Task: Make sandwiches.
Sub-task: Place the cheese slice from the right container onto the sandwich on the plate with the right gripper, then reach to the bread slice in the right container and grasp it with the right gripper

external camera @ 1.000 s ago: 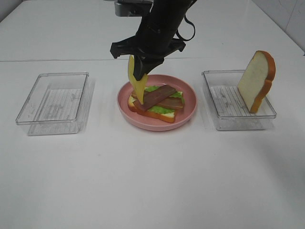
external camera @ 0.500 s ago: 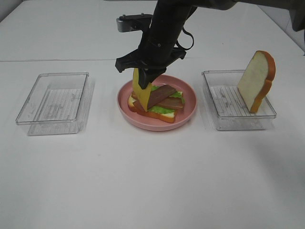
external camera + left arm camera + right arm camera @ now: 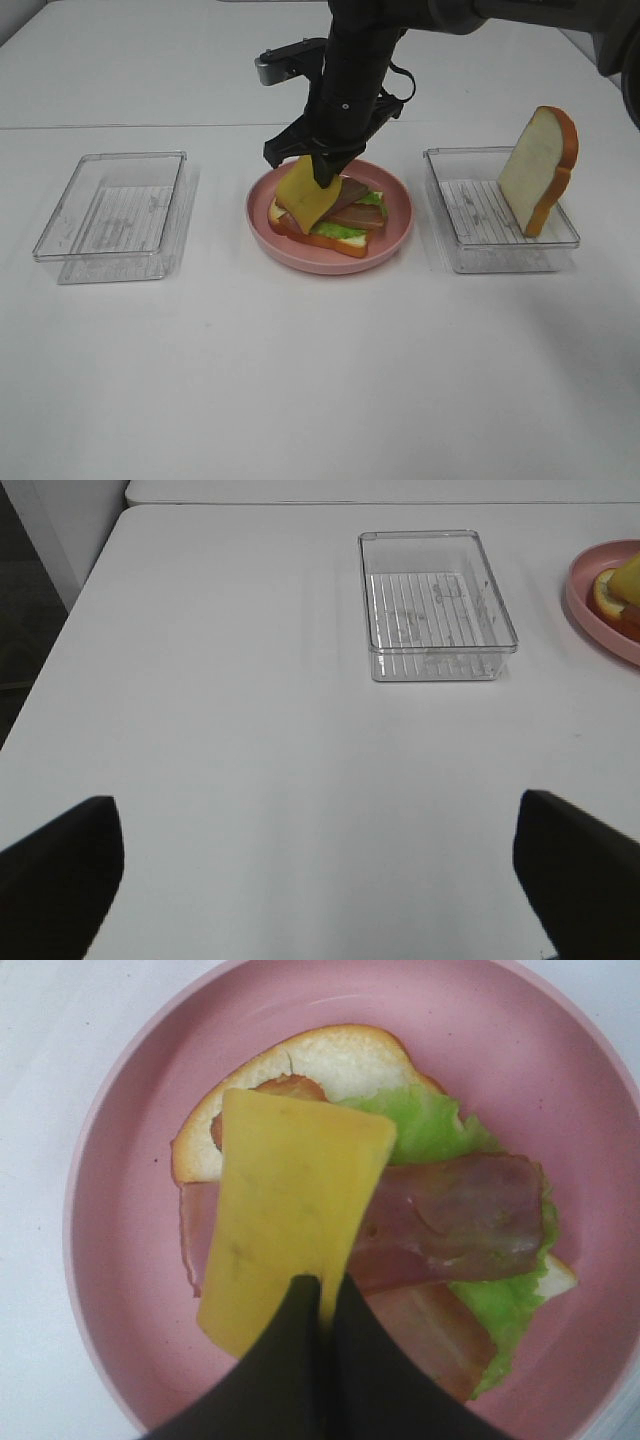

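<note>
Sandwich stack (image 3: 330,218) on pink plate (image 3: 392,245), right claw (image 3: 322,176) pinching cheese slice (image 3: 306,192), left claw (image 3: 320,880) wide open.

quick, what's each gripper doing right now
left gripper: open, holding nothing
right gripper: shut on the cheese slice over the plate

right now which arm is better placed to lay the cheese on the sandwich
Right. Its tool is shut on the yellow square cheese slice, directly over the bacon-and-lettuce stack on the pink round plate. The left tool's open fingers hover over bare table beside the empty clear tray.
</note>
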`<state>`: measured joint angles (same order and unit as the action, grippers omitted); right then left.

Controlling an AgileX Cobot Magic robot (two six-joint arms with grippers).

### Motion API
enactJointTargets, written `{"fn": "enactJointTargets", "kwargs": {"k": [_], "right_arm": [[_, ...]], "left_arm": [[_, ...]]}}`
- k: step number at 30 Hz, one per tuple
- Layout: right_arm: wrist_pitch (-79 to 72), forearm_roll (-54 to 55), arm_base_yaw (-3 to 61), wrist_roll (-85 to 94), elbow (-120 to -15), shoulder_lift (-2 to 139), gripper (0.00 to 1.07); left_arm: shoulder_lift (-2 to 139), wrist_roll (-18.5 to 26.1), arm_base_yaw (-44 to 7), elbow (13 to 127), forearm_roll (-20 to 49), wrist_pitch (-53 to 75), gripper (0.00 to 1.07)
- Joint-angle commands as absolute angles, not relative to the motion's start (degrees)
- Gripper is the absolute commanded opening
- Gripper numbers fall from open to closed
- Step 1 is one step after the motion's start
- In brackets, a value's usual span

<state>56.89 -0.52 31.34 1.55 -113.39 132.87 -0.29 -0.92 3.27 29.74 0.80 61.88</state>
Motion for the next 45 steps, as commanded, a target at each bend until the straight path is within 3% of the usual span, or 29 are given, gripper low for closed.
{"fn": "enactJointTargets", "kwargs": {"k": [1,15,17,18,19,20,21,22,23,24,45], "right_arm": [[56.7,-1.5,31.3,1.3,-113.6,133.0,0.0],[56.7,-4.4,31.3,-1.0,-113.6,133.0,0.0],[57.0,-4.8,31.3,-1.7,-113.6,133.0,0.16],[57.0,-4.8,31.3,-1.7,-113.6,133.0,0.16],[57.2,-4.8,31.3,-1.7,-113.6,133.0,0.38],[57.2,-4.8,31.3,-1.7,-113.6,133.0,0.38],[57.6,-5.6,31.3,-1.7,-113.6,133.0,0.67],[57.9,-5.9,31.3,-1.7,-113.6,133.0,0.78],[57.9,-5.9,31.3,-1.7,-113.6,133.0,0.78],[58.1,-6.8,31.3,-1.7,-113.6,133.0,0.98],[67.0,-14.3,28.7,-3.0,-113.6,123.1,0.99]], "left_arm": [[-1.0,-1.1,3.4,29.6,1.3,61.5,0.98],[-1.0,-1.1,3.4,29.6,1.3,61.5,0.98],[-1.0,-1.1,3.4,29.6,1.3,61.5,0.98],[-1.0,-1.1,3.4,29.6,1.3,61.5,0.98],[-1.0,-1.1,3.4,29.6,1.3,61.5,0.98],[-1.0,-1.1,3.4,29.6,1.3,61.5,0.98],[-1.0,-1.1,3.4,29.6,1.3,61.5,0.98],[-1.0,-1.1,3.4,29.6,1.3,61.5,0.98],[-1.0,-1.1,3.4,29.6,1.3,61.5,0.98],[-1.0,-1.1,3.4,29.6,1.3,61.5,0.98],[-1.0,-1.1,3.4,29.6,1.3,61.5,0.98]]}}
